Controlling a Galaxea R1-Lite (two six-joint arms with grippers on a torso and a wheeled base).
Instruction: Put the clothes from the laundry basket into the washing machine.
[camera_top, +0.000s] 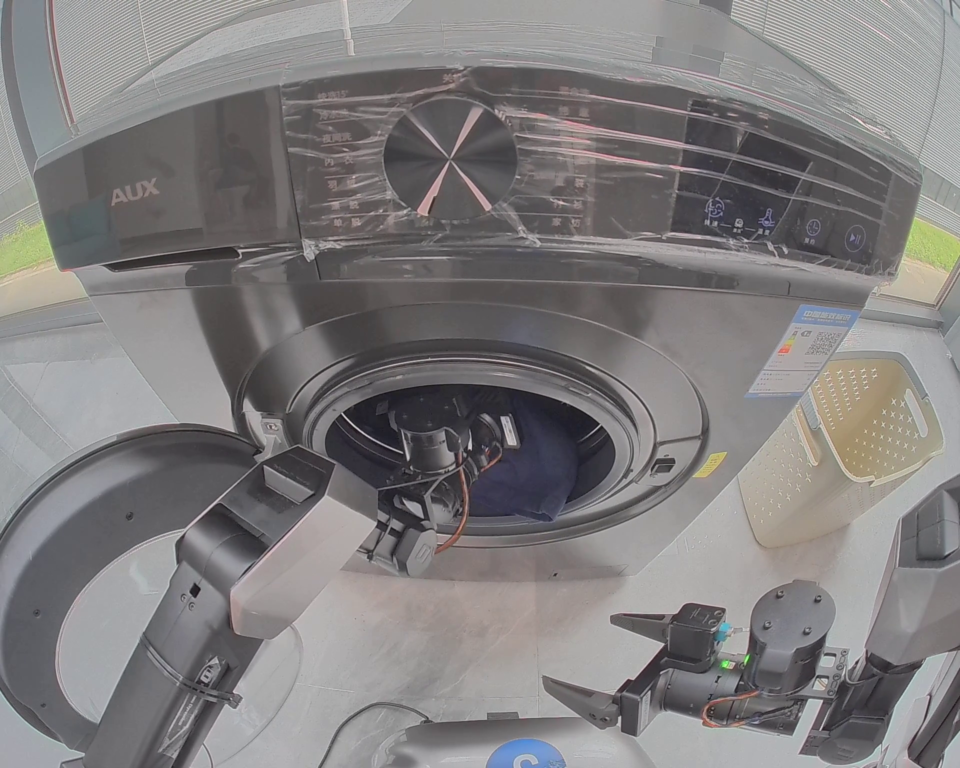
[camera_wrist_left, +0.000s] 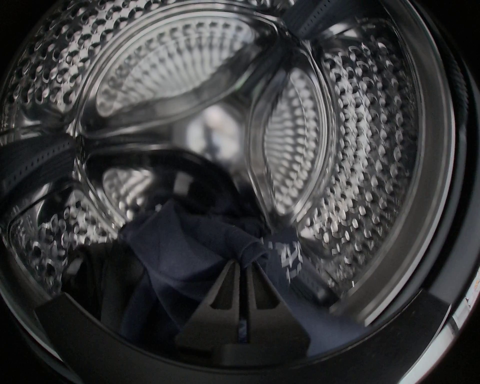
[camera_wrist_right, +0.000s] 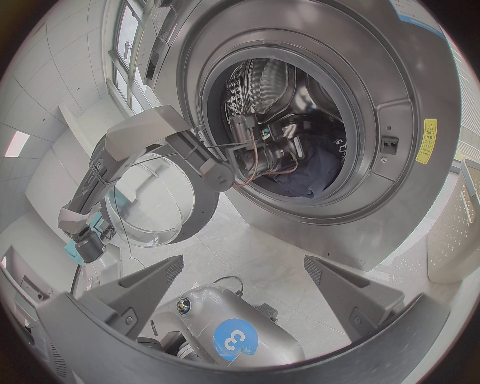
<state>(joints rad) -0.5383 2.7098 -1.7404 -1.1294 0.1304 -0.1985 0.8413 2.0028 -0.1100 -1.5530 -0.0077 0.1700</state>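
left pincer (camera_wrist_left: 245, 265) inside drum (camera_wrist_left: 370, 150), pinching navy garment (camera_wrist_left: 190, 250); right pincer (camera_top: 578, 652) spread over open floor (camera_top: 480, 620)

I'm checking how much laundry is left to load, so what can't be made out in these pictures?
- Laundry basket bottom: head view, its own near wall hides it; the right wrist view's edge cuts it off.
- Dark clothes in the drum: left wrist view, too dim to count the pieces.
- Left gripper: left wrist view, its closed jaws hide whether cloth is pinched.
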